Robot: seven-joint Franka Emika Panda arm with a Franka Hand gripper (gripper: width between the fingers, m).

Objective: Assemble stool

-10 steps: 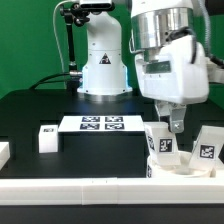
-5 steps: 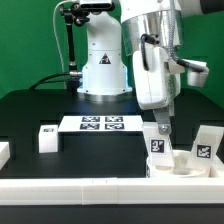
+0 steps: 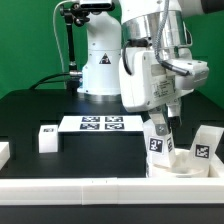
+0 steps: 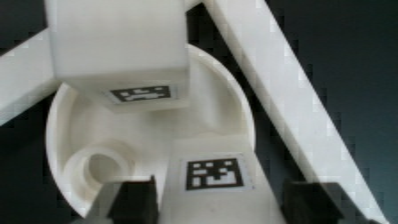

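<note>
- Gripping a leg (image 3: 157, 143): the gripper (image 3: 163, 131) has its jaws partly closed, one on each side of the white block. The tag faces the exterior camera.
- Held leg is tilted, with its lower end down at the seat (image 3: 186, 167). I cannot tell whether it is seated in a socket or only touching.
- Seat sits on the black table (image 3: 30, 112) at the exterior view's right, just behind the front rail (image 3: 90, 186).
- A second leg (image 3: 207, 148) stands at the seat's far-right side in the exterior view, leaning a little, with its tag showing.
- A third leg (image 3: 46, 138) stands upright and alone on the table at the exterior view's left, well apart from the seat.
- The marker board (image 3: 100, 124) lies flat between the third leg and the seat, in front of the arm's base (image 3: 103, 72).
- Wrist view: dark fingertips (image 4: 127, 201) flank the held block, tag up. The seat's pale hollow (image 4: 71, 130) lies beneath, with a round socket (image 4: 103, 163) open beside the block.
- Wrist view also shows the other leg upright at the seat's rim beyond the held one.
</note>
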